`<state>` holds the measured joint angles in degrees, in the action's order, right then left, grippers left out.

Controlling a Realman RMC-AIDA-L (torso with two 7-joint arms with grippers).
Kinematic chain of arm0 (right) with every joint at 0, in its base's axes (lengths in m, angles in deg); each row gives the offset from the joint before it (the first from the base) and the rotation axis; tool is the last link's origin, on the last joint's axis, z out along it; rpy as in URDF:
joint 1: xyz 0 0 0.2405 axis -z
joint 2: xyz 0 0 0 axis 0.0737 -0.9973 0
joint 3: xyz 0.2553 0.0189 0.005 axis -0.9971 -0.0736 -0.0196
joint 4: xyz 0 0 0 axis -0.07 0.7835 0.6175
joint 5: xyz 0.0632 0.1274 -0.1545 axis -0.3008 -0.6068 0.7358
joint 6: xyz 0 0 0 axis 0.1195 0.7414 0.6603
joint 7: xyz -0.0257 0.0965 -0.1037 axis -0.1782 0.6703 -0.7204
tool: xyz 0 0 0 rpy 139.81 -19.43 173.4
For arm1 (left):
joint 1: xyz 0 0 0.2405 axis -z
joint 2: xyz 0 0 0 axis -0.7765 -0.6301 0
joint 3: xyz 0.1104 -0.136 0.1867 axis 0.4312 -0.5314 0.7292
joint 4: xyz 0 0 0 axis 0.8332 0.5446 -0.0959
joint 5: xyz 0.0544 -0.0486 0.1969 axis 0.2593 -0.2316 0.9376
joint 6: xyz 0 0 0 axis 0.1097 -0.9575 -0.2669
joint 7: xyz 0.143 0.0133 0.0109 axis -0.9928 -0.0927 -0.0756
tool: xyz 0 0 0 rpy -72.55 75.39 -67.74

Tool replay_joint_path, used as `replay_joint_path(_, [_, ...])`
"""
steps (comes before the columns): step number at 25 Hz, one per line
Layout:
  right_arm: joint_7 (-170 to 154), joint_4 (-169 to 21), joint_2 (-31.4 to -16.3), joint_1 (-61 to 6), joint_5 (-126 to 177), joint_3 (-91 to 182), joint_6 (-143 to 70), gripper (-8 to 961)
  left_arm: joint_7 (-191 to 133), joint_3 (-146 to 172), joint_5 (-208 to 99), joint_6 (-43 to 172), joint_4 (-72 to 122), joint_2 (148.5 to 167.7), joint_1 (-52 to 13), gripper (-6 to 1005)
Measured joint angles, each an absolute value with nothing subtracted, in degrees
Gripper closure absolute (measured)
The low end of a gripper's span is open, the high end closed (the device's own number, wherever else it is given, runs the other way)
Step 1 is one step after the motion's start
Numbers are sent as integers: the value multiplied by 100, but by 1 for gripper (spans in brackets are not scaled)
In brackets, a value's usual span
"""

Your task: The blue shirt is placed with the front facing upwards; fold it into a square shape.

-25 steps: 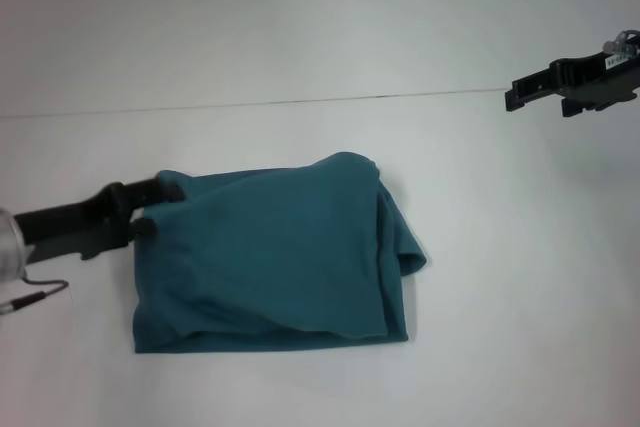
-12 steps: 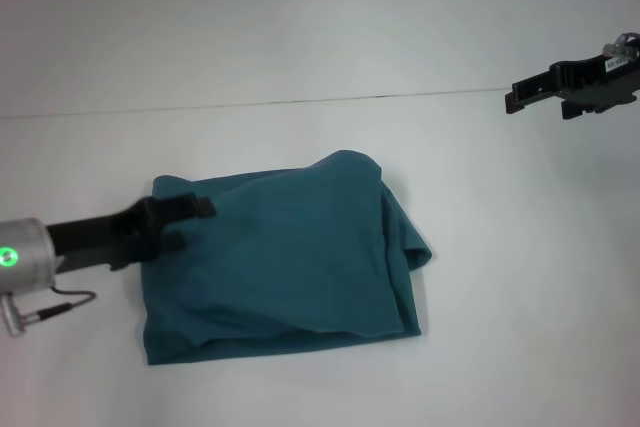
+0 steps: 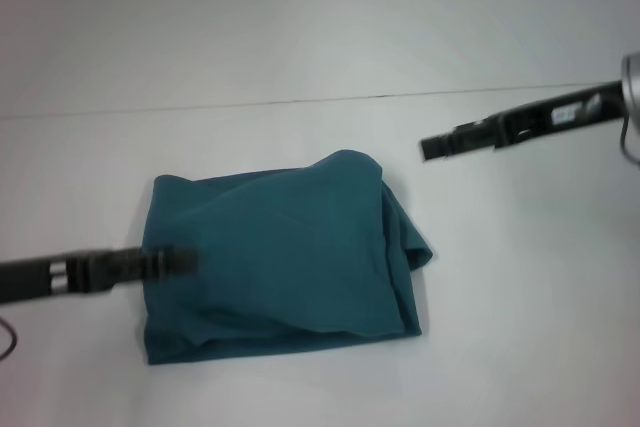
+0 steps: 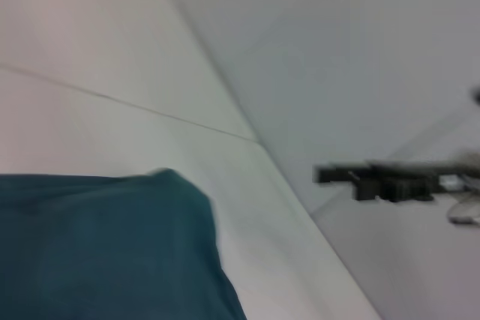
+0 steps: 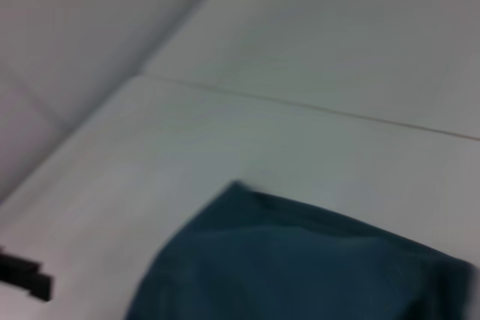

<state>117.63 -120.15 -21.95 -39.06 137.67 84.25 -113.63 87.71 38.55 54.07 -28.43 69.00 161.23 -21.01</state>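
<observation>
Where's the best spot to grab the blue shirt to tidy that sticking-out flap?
Probably pinch the loose flap bulging from the blue shirt on its right edge, coming from the right with the right gripper. It pokes out past the otherwise squarish fold.

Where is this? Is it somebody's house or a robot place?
Probably a robot test room, not a house. A plain white table holds only the folded blue shirt. The left pincer is above the shirt's left edge, and the right pincer hangs above the table beside it.
</observation>
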Motion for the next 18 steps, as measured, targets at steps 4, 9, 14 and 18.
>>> replay_joint_path(4, [10568,-12074,-2508,-3537,13432,8454,-11615,26,8041,3897,5415,-3046,7101,16198,-2356,234])
replay_joint_path(9, [9784,-12073,-2907,-3216,13559,8548,-11863,26,6914,3944,5424,-3338,7098,16356,-2638,234])
replay_joint_path(14, [9403,-11645,-3067,-2993,13524,8556,-11949,26,6272,4211,5427,-3412,7074,16508,-2872,234])
replay_joint_path(18, [9165,-11003,-3059,-2941,13531,8548,-11966,26,5841,4413,5427,-3432,7063,16613,-2998,234])
